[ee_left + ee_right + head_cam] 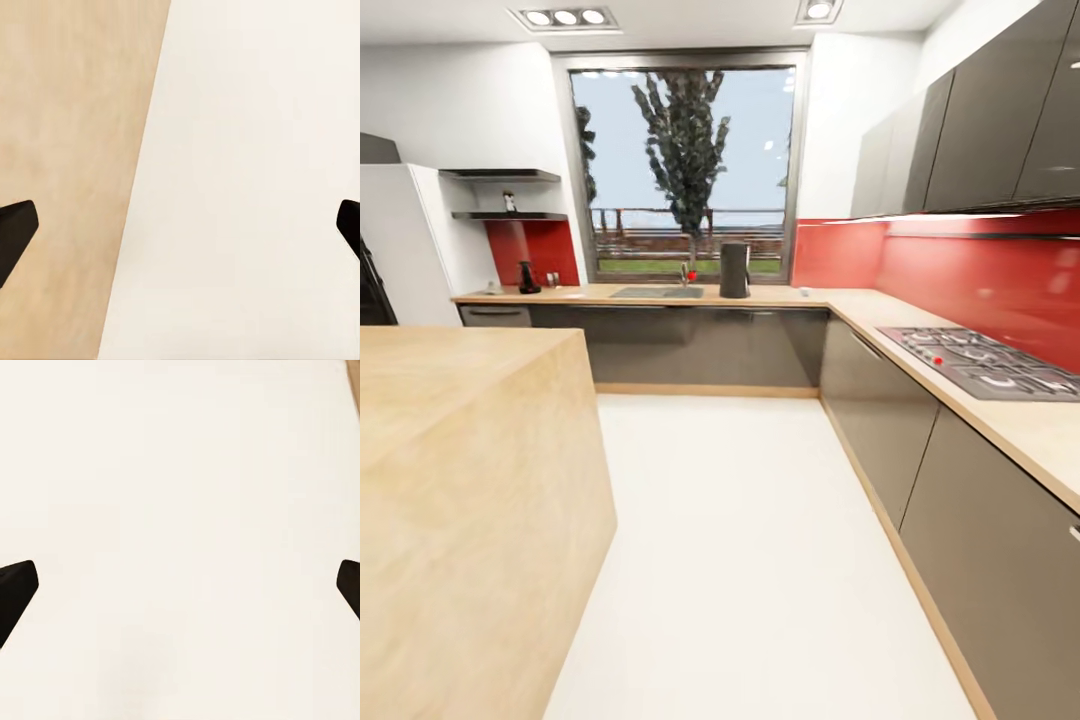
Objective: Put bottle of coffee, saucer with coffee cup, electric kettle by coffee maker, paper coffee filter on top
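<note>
The coffee maker (735, 270) stands on the far countertop (780, 297) in front of the window, right of the sink. At the countertop's left end stands the electric kettle (527, 277), with small pale items beside it too small to name. A small dark bottle of coffee (509, 203) stands on the kitchen shelf (510, 215) above the kettle. My left gripper (180, 225) is open, hanging over the edge of the wooden island and the white floor. Over bare floor, my right gripper (180, 585) is open too. Both are empty.
A big wood-grain island (460, 480) fills the near left. Grey cabinets with a gas hob (985, 362) run along the right wall. Between them a white floor aisle (740, 540) leads to the far counter. A sink (657, 292) lies left of the coffee maker.
</note>
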